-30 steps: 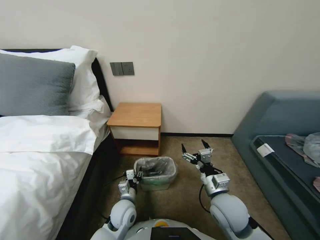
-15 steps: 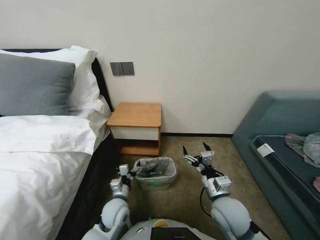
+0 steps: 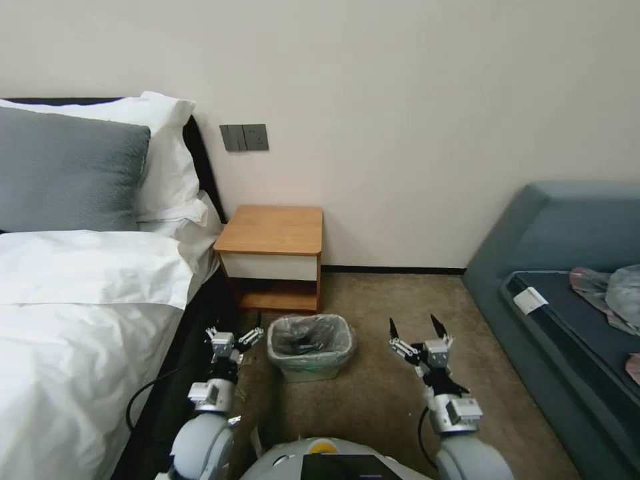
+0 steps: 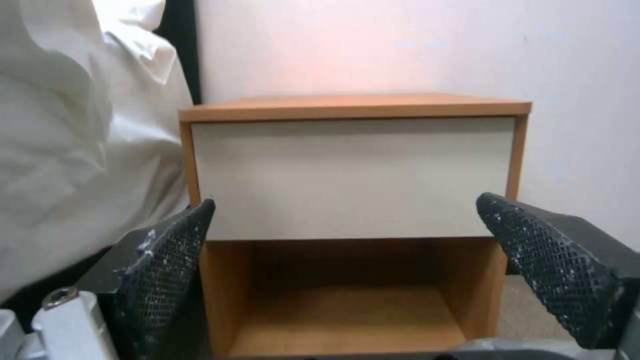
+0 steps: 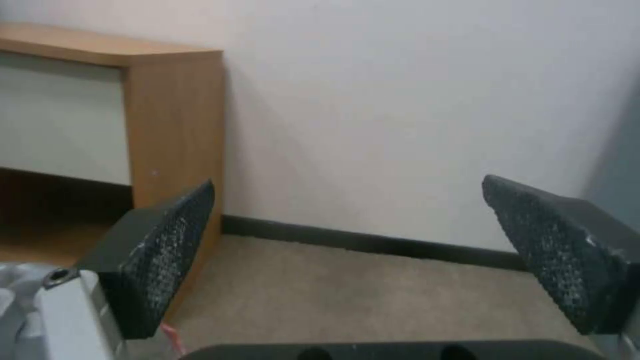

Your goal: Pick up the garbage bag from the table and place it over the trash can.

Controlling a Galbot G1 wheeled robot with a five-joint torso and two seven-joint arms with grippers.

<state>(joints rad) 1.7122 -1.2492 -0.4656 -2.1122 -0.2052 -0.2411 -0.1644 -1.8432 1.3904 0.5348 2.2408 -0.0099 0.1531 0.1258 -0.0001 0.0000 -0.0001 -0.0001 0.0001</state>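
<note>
Both hands drawn back from the trash can since the earlier frames: left hand (image 3: 233, 335), previously touching the bag at the can's left rim, now clear of it and nearer the bed; right hand (image 3: 418, 335) pulled lower and further right, well apart from the can. Camera unmoved.

Garbage bag (image 3: 313, 331), thin grey film, already lining the trash can (image 3: 308, 369), folded over the rim on all visible sides, with some wrinkled slack inside. Can standing on the carpet floor, just in front of the table's (image 3: 273, 230) lower shelf. Tabletop bare, nothing left on it to pick up.

Left hand wide open and holding nothing, seen in the left wrist view (image 4: 343, 272) facing the table's white drawer front. Right hand likewise wide open and holding nothing, seen in the right wrist view (image 5: 347, 260) facing the wall beside the table.

Apparent stage: placement done, arms retreating. Sound retreat here probably means keeping fingers spread and clear of the loose film, backing straight away from the rim, so nothing snags and lifts the bag off again.
</note>
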